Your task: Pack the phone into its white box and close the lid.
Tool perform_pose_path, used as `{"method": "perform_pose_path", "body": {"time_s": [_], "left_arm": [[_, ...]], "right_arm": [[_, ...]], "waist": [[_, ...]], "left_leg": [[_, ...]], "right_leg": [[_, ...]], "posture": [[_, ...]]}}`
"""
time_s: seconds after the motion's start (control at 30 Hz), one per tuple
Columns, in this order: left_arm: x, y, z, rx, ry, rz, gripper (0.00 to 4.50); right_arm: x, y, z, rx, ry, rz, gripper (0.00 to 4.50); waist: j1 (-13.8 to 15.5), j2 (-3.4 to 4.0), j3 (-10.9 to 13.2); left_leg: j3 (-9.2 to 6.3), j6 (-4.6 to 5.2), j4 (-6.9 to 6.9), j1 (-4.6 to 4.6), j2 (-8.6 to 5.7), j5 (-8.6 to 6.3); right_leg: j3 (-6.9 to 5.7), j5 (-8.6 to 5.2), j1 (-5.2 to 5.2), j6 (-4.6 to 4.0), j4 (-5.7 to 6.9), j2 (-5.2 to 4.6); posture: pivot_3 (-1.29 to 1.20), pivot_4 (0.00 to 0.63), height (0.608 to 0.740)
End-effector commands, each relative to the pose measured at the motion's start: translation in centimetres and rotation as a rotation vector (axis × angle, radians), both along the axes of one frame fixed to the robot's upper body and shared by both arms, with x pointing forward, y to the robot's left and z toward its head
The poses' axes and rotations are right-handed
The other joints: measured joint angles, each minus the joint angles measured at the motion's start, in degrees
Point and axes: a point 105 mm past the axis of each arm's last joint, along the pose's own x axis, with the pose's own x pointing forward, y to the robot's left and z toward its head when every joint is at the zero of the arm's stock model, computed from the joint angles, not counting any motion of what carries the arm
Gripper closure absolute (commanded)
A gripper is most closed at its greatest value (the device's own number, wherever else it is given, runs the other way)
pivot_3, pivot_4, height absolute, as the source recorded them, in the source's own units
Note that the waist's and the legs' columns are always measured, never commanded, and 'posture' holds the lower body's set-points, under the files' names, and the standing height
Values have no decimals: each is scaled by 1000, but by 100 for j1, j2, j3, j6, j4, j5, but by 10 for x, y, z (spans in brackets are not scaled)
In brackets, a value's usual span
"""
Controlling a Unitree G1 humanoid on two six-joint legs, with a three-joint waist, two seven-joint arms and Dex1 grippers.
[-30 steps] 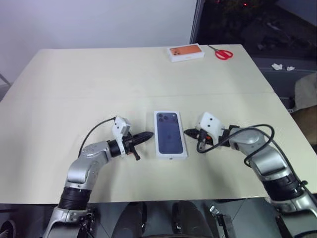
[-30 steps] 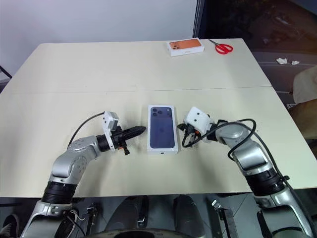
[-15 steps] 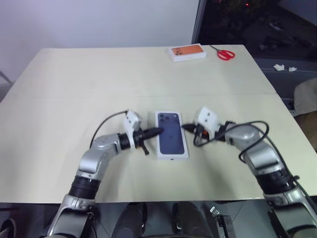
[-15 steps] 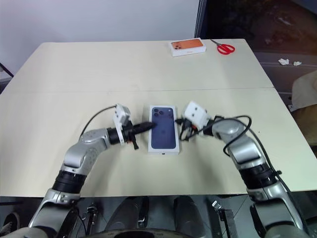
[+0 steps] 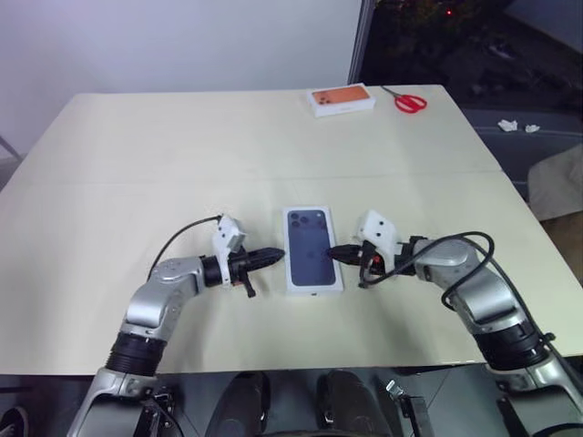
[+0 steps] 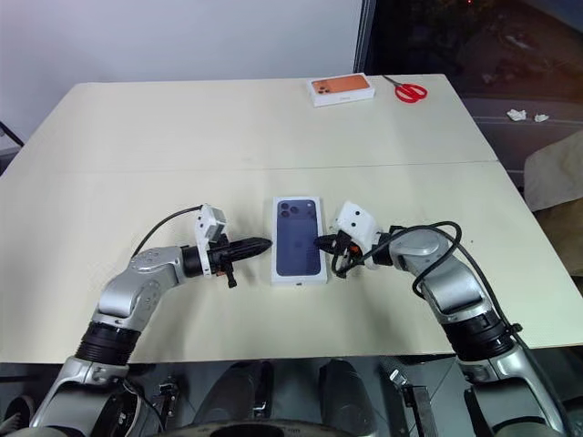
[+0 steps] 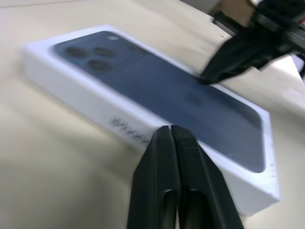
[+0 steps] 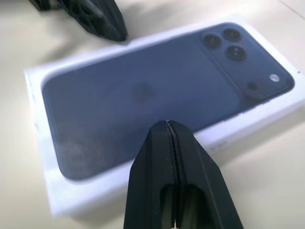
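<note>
Near the front of the cream table point(image 5: 118, 155), compared with half a second ago: left gripper point(image 5: 276, 256) drawn back off the lid point(image 5: 312, 248), now just beside its left edge, fingers pressed together; right gripper point(image 5: 333, 252) moved in to the lid's right edge, tip at or over that edge, fingers likewise together. Lid lying face up and closed over the white box between the two grippers, place unchanged, phone itself hidden. Farther back, at the table's far edge, orange-printed box point(image 5: 341, 98) and red scissors point(image 5: 410, 99) as before.
</note>
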Motion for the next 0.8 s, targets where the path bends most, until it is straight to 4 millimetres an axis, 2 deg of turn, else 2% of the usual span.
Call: {"method": "perform_pose_path", "body": {"time_s": [0.03, 0.1, 0.2, 0.23, 0.4, 0.5, 0.7, 0.8], "left_arm": [[14, 33, 41, -36, -104, 85, 2704], [15, 50, 48, -3, -125, 93, 1662], [17, 78, 55, 61, -152, 132, 135], [19, 85, 56, 80, -161, 156, 0], [12, 111, 58, 126, -163, 209, 0], [0, 122, 61, 149, -171, 205, 0], [-25, 151, 51, 239, -151, 244, 0], [-37, 164, 46, 274, -143, 277, 0]], "right_arm": [[11, -6, 51, 135, -112, -5, 3122], [13, -11, 59, 160, -118, -5, 2054], [13, -24, 59, 126, -117, 10, 453], [13, -30, 56, 99, -116, 13, 77], [13, -53, 53, 63, -129, 18, 77], [5, -60, 54, 79, -127, 52, 77], [-8, -91, 46, 47, -111, 40, 77], [-13, -100, 45, 41, -100, 33, 77]], "waist": [[3, -1, 0], [3, -1, 0], [5, 0, 0], [17, 1, 1], [7, 0, 2], [-15, 1, 2], [5, 4, 3], [9, 4, 3]], "left_leg": [[-1, 0, 5, -13, 0, 0], [-3, -2, 6, -30, 0, 1], [-3, -2, 1, -34, -1, 1], [-2, -2, 2, -35, -1, 1], [-2, -1, 6, -40, -8, 1], [-2, -1, -1, -43, -4, 1], [-1, -1, -1, -44, 0, 1], [0, -2, -2, -46, 0, 0]], "right_leg": [[0, 0, -15, 0, 8, 0], [-4, 0, -34, 0, 12, 1], [-5, 0, -35, 0, 5, 0], [-5, 0, -35, 0, 4, -1], [-6, 0, -36, 0, 4, -10], [-5, 0, -44, -1, 4, -8], [-2, 0, -47, -2, 6, -10], [-2, -1, -48, -3, 4, -13]], "posture": [[0, 150, 740], [0, 150, 740], [0, 150, 740], [0, 150, 740], [0, 150, 740], [0, 150, 740], [0, 150, 740], [0, 150, 740]]}}
